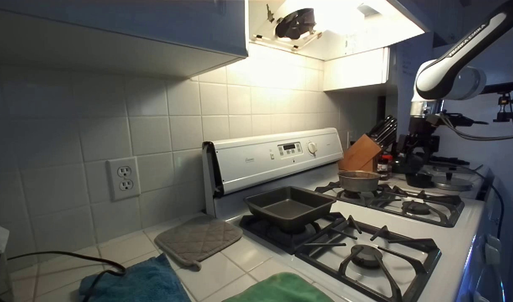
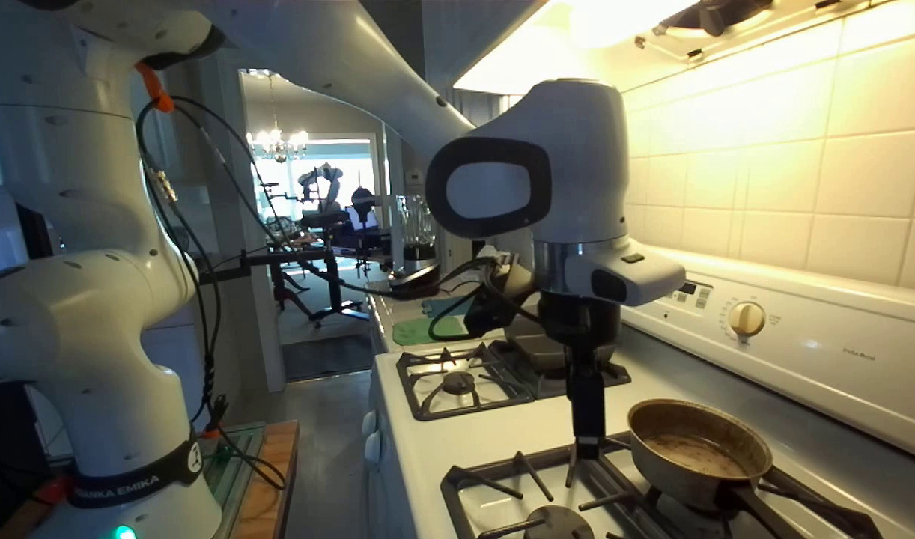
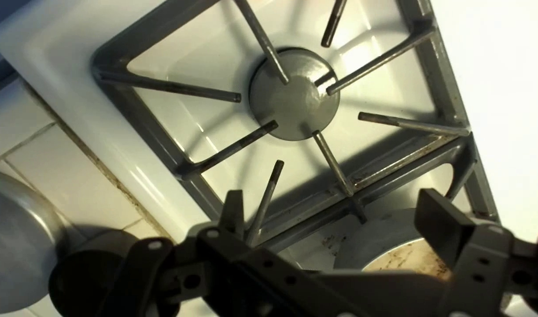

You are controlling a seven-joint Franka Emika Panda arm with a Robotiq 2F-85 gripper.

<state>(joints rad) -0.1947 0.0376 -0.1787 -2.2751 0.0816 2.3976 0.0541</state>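
My gripper (image 3: 333, 211) is open and empty in the wrist view, its two fingers wide apart. It points down above the stove, as seen in both exterior views (image 2: 588, 445) (image 1: 416, 159). A worn metal saucepan (image 2: 697, 449) with a dark handle is nearest, beside the gripper on a back burner. The saucepan also shows in an exterior view (image 1: 359, 181). In the wrist view its stained inside (image 3: 407, 257) lies below the right finger, partly hidden by the gripper. A front burner with its black grate (image 3: 295, 94) lies ahead in the wrist view. I see no contact.
A dark square baking pan (image 1: 290, 207) sits on another back burner. A knife block (image 1: 361, 153), jars (image 1: 383, 165), a black bowl-like thing (image 1: 419, 179) and a lid (image 1: 451, 183) stand beyond the stove. A grey pot holder (image 1: 200, 239), blue cloth (image 1: 143, 281) and green cloth (image 1: 281, 289) lie on the counter.
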